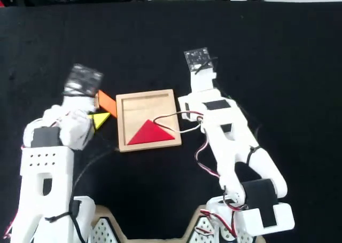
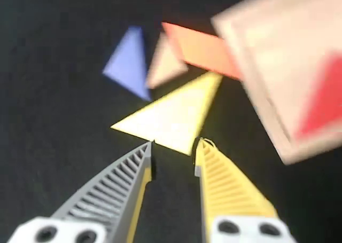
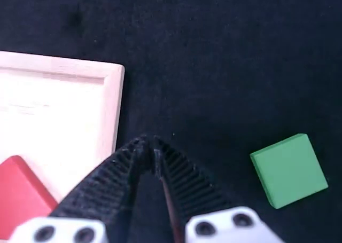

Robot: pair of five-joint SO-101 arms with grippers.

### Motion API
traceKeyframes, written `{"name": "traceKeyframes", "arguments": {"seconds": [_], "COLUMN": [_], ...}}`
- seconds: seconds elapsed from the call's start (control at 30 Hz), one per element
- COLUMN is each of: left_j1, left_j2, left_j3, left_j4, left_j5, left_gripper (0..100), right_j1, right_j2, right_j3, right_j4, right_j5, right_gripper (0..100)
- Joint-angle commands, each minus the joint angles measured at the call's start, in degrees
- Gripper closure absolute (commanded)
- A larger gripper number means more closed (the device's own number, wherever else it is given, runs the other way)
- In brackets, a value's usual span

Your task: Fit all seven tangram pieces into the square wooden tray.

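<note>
The square wooden tray (image 1: 143, 108) lies mid-table with a red triangle (image 1: 150, 133) inside it, at its near edge. Just off the tray's left side lie a yellow triangle (image 2: 172, 116), an orange parallelogram (image 2: 205, 51), a pale triangle (image 2: 164, 64) and a blue triangle (image 2: 129, 61). My left gripper (image 2: 174, 146) is open, its fingertips at the yellow triangle's near edge, one on each side of a corner. My right gripper (image 3: 150, 148) is shut on nothing, hovering over the black cloth just beside the tray's rim (image 3: 114, 108). A green square (image 3: 289, 170) lies a little farther from the tray.
Black cloth covers the whole table. The right arm (image 1: 227, 136) stretches along the tray's right side, and its cable (image 1: 176, 117) loops over the tray's right edge. The left arm (image 1: 53, 141) stands left of the tray.
</note>
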Motion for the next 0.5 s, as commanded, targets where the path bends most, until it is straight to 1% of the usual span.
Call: {"name": "traceKeyframes", "arguments": {"seconds": [0.0,0.1,0.2,0.27,0.37,0.47], "left_j1": [3.1,3.0,3.0,2.5,0.1,-2.9], "left_j2": [0.0,1.7,4.0,6.4,11.7,18.7], "left_j3": [-4.7,-4.7,-4.6,-5.5,-10.2,-15.9], "left_j4": [4.1,4.0,4.3,4.9,10.8,11.8], "left_j5": [-13.3,-22.9,-30.7,-34.1,-39.4,-41.4], "left_gripper": [85,85,85,84,74,74], "right_j1": [1.1,1.2,1.2,1.2,1.2,1.2], "right_j2": [-2.9,-2.9,-2.9,-2.9,-2.8,-2.8], "right_j3": [-0.2,-0.2,-0.2,-0.2,-0.2,-0.1], "right_j4": [-1.1,-1.1,-1.1,-1.1,-1.1,-1.1], "right_j5": [-0.5,-0.4,-0.4,-0.4,-0.4,-0.4], "right_gripper": [98.6,98.6,98.6,98.6,98.6,98.6]}}
